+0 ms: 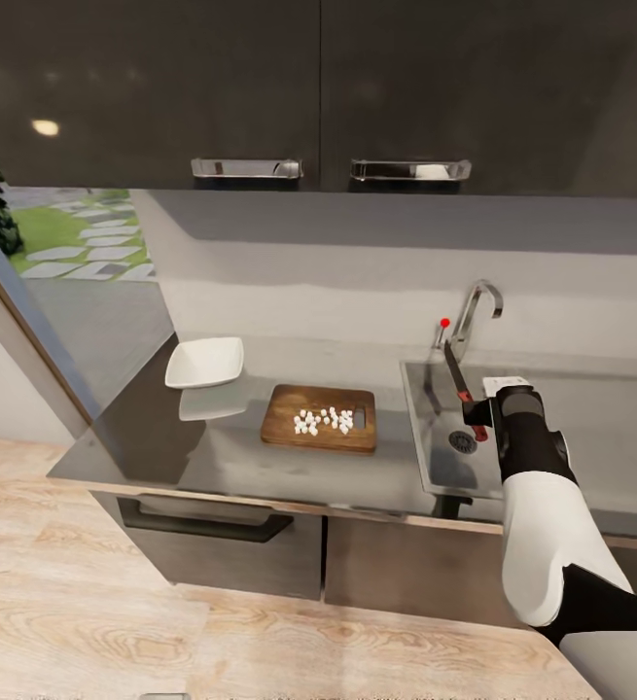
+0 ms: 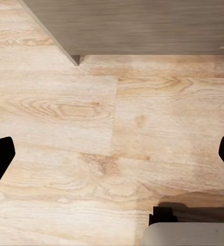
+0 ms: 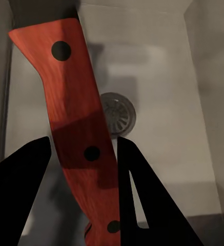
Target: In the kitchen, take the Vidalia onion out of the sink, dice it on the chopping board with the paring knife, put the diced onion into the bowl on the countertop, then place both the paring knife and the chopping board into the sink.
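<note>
Here, one paring knife (image 3: 73, 118), one sink (image 1: 425, 428).

The worktop (image 1: 221, 457) looks glossy grey, the chopping board (image 1: 289, 413) brown wood, the sink (image 1: 430, 457) matt steel, the floor (image 2: 91, 133) pale wood.

Paring knife (image 3: 73, 118) blade hidden (wrist view), handle end cropped, left tool (image 2: 112, 154) fingers edge-cut
</note>
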